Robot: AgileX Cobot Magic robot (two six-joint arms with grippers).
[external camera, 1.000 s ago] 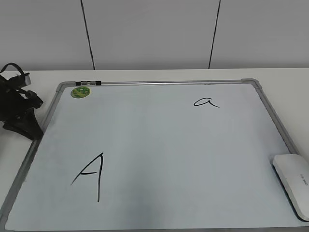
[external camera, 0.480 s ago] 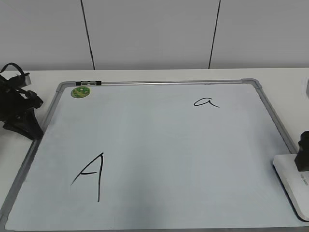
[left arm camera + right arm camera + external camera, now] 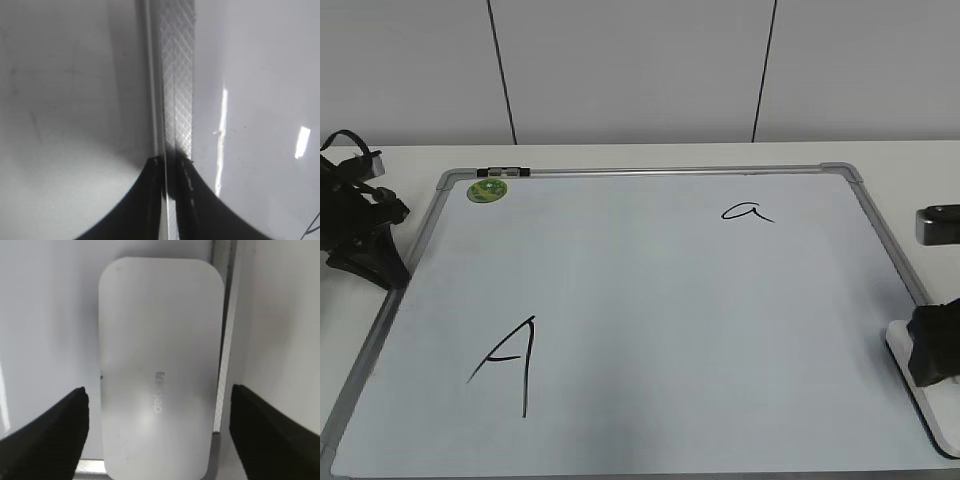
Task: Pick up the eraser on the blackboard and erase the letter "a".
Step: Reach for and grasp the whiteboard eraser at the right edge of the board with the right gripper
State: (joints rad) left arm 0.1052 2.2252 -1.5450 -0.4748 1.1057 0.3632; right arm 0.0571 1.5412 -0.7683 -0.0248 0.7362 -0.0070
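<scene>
Two hands are in play, but only the right hand [image 3: 157,432] matters now: its fingers [image 3: 50,435] are spread wide on either side of the eraser [image 3: 160,370], holding nothing. The eraser lies at about four o'clock on the whiteboard [image 3: 650,320], against the frame at its right edge, and the exterior view shows the right hand [image 3: 932,345] directly over it. The letter "a" [image 3: 747,212] sits at about one o'clock on the board, well apart from the eraser.

Risks, as I judge them: the eraser's smooth plastic shell could slip or twist if the fingers close off-centre, and the frame rail just beside it could catch one finger on the way down. Wiping later, a tilted eraser would smear rather than clear the mark, and a wide sweep could drift toward the capital "A" [image 3: 508,362] at seven o'clock.

The left hand [image 3: 167,165] rests at the board's left frame; it is shut.

The board is glossy, lying flat on a white table [image 3: 410,160] before a plain panelled wall [image 3: 630,70].
</scene>
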